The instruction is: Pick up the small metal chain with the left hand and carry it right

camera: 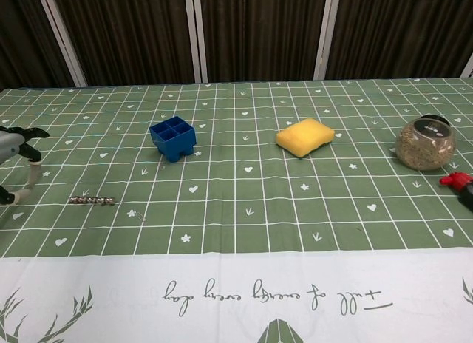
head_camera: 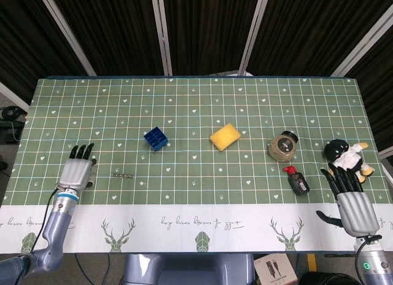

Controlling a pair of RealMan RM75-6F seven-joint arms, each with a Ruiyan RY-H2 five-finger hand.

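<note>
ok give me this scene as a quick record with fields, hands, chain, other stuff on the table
left hand: open, fingers spread, holds nothing, left of the chain and apart from it
right hand: open, empty, at the table's near right edge
chain: lying flat on the green cloth, not yet picked up
blue tray: behind and to the right of the chain
sponge: yellow, mid table
jar: right of the sponge
small bottle: red cap, lying in front of the jar
penguin toy: far right
</note>
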